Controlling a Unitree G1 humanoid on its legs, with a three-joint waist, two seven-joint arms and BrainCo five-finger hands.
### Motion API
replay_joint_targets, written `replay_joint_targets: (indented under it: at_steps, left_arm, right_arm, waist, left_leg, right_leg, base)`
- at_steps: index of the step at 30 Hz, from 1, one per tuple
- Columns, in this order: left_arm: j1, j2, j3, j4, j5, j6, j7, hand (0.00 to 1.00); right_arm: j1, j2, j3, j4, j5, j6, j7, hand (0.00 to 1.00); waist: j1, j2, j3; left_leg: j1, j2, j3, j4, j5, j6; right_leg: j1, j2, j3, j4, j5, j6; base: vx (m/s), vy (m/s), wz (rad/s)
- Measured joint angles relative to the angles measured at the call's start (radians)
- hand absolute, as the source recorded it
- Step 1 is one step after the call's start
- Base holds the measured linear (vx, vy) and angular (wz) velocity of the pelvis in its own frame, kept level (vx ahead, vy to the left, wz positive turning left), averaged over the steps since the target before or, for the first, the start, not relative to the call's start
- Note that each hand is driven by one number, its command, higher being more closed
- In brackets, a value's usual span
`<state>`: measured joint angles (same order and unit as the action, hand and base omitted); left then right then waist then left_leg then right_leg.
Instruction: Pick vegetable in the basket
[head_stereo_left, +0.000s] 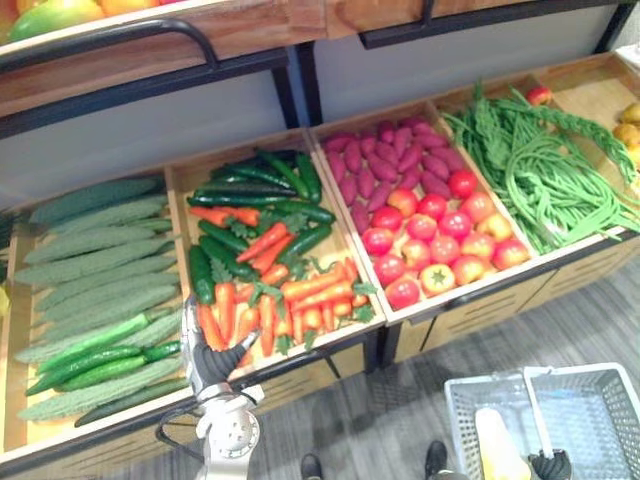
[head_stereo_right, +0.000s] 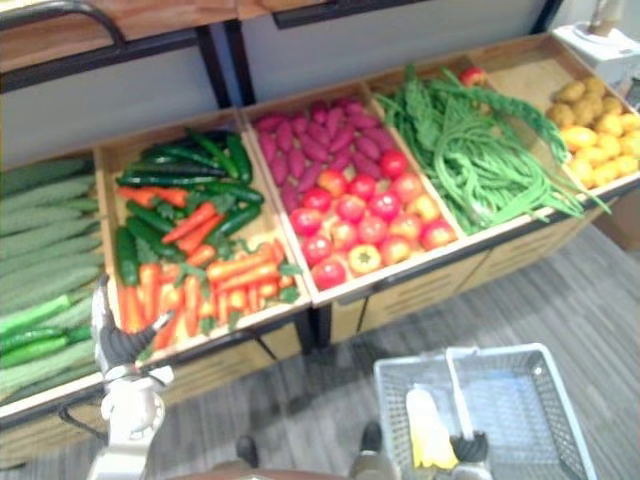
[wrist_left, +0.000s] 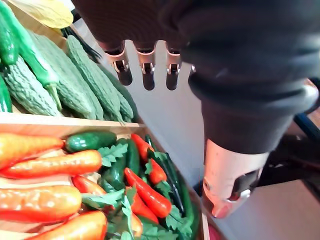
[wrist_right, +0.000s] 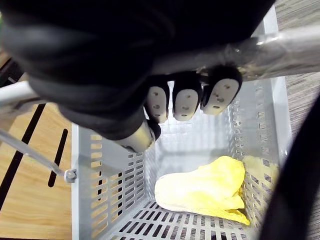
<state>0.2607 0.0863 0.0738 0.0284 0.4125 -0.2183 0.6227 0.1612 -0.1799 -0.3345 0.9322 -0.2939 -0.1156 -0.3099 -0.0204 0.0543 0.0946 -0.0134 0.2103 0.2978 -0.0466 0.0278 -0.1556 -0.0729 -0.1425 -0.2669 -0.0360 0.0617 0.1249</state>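
Observation:
An orange carrot heap (head_stereo_left: 310, 290) and dark green cucumbers (head_stereo_left: 250, 190) share one wooden crate (head_stereo_left: 180, 180). My left hand (head_stereo_left: 205, 348) hovers over the crate's front left corner, just above the carrots (wrist_left: 50, 165). Its fingers (wrist_left: 146, 70) are straight and hold nothing. At the lower right, my right hand (head_stereo_left: 550, 466) has its fingers (wrist_right: 186, 102) curled round the handle of a grey mesh basket (head_stereo_left: 595, 415). A pale yellow leafy vegetable (wrist_right: 205, 190) lies on the basket's floor.
Bitter gourds (head_stereo_left: 90, 250) fill the crate to the left. To the right sit purple sweet potatoes (head_stereo_left: 390, 160) and tomatoes (head_stereo_left: 440, 240), then long green beans (head_stereo_left: 550, 170) and yellow produce (head_stereo_right: 595, 125). An upper shelf (head_stereo_left: 150, 60) overhangs the back.

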Motion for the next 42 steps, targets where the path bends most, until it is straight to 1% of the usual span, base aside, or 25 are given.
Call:
replay_joint_targets:
  at_steps: [2,4,7,9,12,15,16,18,20,21,24,28,30,33,35,41,42]
  left_arm:
    - [0.004,0.005,-0.042,-0.02,0.0,-0.003,-0.016,0.0]
    - [0.004,0.024,-0.102,-0.058,0.0,-0.024,-0.041,0.0]
    - [0.0,0.051,-0.137,-0.076,0.003,-0.057,-0.073,0.0]
    - [-0.003,0.062,-0.148,-0.076,0.003,-0.057,-0.083,0.0]
    - [-0.026,0.115,-0.154,-0.076,0.039,-0.053,-0.118,0.0]
    - [-0.091,0.196,-0.141,-0.065,0.121,-0.031,-0.139,0.0]
    - [-0.105,0.207,-0.136,-0.057,0.135,-0.026,-0.141,0.0]
    - [-0.157,0.238,-0.098,-0.003,0.201,0.009,-0.152,0.0]
    - [-0.165,0.247,-0.064,0.03,0.232,0.034,-0.156,0.0]
    - [-0.165,0.256,-0.058,0.042,0.246,0.052,-0.166,0.0]
    - [-0.166,0.278,-0.055,0.074,0.284,0.068,-0.19,0.0]
    - [-0.185,0.28,-0.045,0.144,0.323,0.096,-0.22,0.0]
    - [-0.186,0.284,-0.044,0.161,0.353,0.098,-0.238,0.0]
    - [-0.189,0.302,-0.046,0.196,0.36,0.098,-0.245,0.0]
    - [-0.198,0.312,-0.05,0.23,0.393,0.099,-0.248,0.0]
    - [-0.251,0.322,-0.101,0.303,0.399,0.098,-0.26,0.0]
    - [-0.267,0.33,-0.115,0.32,0.415,0.098,-0.26,0.0]
  right_arm:
    - [0.001,0.0,0.0,0.014,0.003,0.0,-0.007,1.0]
    - [0.0,0.001,0.001,0.023,0.018,0.0,-0.008,1.0]
    - [-0.001,-0.005,0.02,0.023,0.018,0.0,-0.009,1.0]
    - [0.001,-0.008,0.029,0.023,0.018,0.0,-0.009,1.0]
    - [0.0,-0.01,0.03,0.023,0.017,0.0,-0.009,1.0]
    - [-0.003,-0.018,0.035,0.023,0.013,0.0,-0.008,1.0]
    - [-0.003,-0.021,0.037,0.022,0.013,0.0,-0.008,1.0]
    - [-0.006,-0.026,0.038,0.016,0.003,0.0,-0.007,1.0]
    - [-0.013,-0.032,0.038,0.011,-0.012,0.0,-0.005,1.0]
    - [-0.011,-0.035,0.038,0.002,-0.013,0.0,-0.001,1.0]
    - [-0.007,-0.038,0.033,-0.015,-0.013,0.001,0.01,1.0]
    - [-0.005,-0.038,0.026,-0.018,-0.022,0.002,0.015,1.0]
    - [-0.003,-0.038,0.026,-0.021,-0.022,0.002,0.015,1.0]
    - [-0.003,-0.038,0.025,-0.03,-0.023,0.002,0.016,1.0]
    - [-0.003,-0.038,0.025,-0.038,-0.023,0.003,0.016,1.0]
    - [-0.008,-0.037,0.025,-0.066,-0.024,0.004,0.015,1.0]
    - [-0.012,-0.037,0.025,-0.066,-0.025,0.004,0.015,1.0]
  waist:
    - [-0.004,-0.003,-0.001]
    - [-0.004,-0.007,-0.005]
    - [-0.005,-0.006,-0.01]
    - [-0.009,-0.005,-0.018]
    - [-0.008,-0.005,-0.019]
    - [-0.01,-0.004,-0.02]
    - [-0.01,-0.004,-0.02]
    - [-0.016,-0.004,-0.02]
    - [-0.032,-0.004,-0.02]
    - [-0.033,-0.004,-0.02]
    - [-0.031,-0.004,-0.02]
    - [-0.033,-0.004,-0.02]
    - [-0.033,-0.004,-0.02]
    - [-0.032,-0.004,-0.02]
    - [-0.032,-0.004,-0.02]
    - [-0.032,-0.004,-0.014]
    - [-0.033,-0.004,-0.009]
  left_leg:
    - [0.004,-0.001,0.0,0.0,-0.002,0.0]
    - [0.006,-0.001,0.004,0.0,-0.004,-0.001]
    - [0.021,-0.002,0.027,-0.001,-0.012,-0.002]
    - [0.022,-0.003,0.032,-0.001,-0.016,-0.002]
    - [0.032,-0.005,0.049,-0.001,-0.024,-0.001]
    - [0.034,-0.008,0.053,0.003,-0.031,-0.001]
    - [0.034,-0.009,0.053,0.005,-0.032,-0.001]
    - [0.035,-0.008,0.056,0.006,-0.032,-0.001]
    - [0.035,-0.008,0.057,0.006,-0.033,-0.001]
    - [0.036,-0.008,0.061,0.007,-0.034,-0.002]
    - [0.037,-0.009,0.077,0.015,-0.04,-0.001]
    - [0.038,-0.01,0.079,0.017,-0.04,0.0]
    - [0.038,-0.01,0.079,0.017,-0.04,0.0]
    - [0.033,-0.01,0.084,0.016,-0.04,-0.001]
    - [0.032,-0.01,0.09,0.016,-0.04,-0.001]
    - [0.028,-0.013,0.104,0.013,-0.04,-0.001]
    - [0.028,-0.013,0.105,0.013,-0.04,-0.001]
  right_leg:
    - [0.007,-0.001,0.001,-0.004,0.001,0.001]
    - [0.007,0.0,0.004,-0.007,0.002,0.001]
    - [0.006,0.001,0.027,-0.009,0.003,0.002]
    - [0.006,0.001,0.031,-0.014,0.004,0.003]
    - [0.006,0.0,0.044,-0.014,0.006,0.004]
    - [0.005,-0.002,0.05,-0.016,0.011,0.001]
    - [0.005,-0.003,0.052,-0.016,0.011,0.001]
    - [0.005,-0.002,0.055,-0.016,0.012,0.001]
    - [0.005,-0.002,0.056,-0.016,0.012,0.001]
    - [0.004,-0.002,0.059,-0.018,0.014,0.0]
    - [0.005,-0.002,0.073,-0.033,0.027,0.001]
    - [0.004,-0.002,0.079,-0.034,0.029,0.001]
    - [0.003,-0.002,0.08,-0.034,0.03,0.002]
    - [-0.008,-0.002,0.084,-0.033,0.031,0.002]
    - [-0.011,-0.002,0.088,-0.035,0.034,0.003]
    - [-0.027,-0.002,0.105,-0.034,0.038,0.004]
    - [-0.028,-0.002,0.106,-0.034,0.038,0.004]
  base:
    - [0.0,0.0,0.0]
    - [0.02,0.002,-0.04]
    - [0.04,0.004,-0.18]
    - [0.05,0.007,-0.12]
    - [0.04,0.007,-0.14]
    - [0.02,0.005,-0.06]
    - [0.02,0.003,-0.04]
    - [0.01,-0.006,-0.04]
    - [0.0,-0.003,-0.02]
    - [0.0,-0.007,-0.06]
    - [0.0,-0.009,-0.15]
    - [0.0,-0.002,-0.02]
    - [0.0,0.0,0.0]
    - [0.0,-0.012,-0.06]
    - [0.01,-0.01,-0.07]
    - [0.01,-0.011,-0.08]
    - [0.0,0.0,0.0]
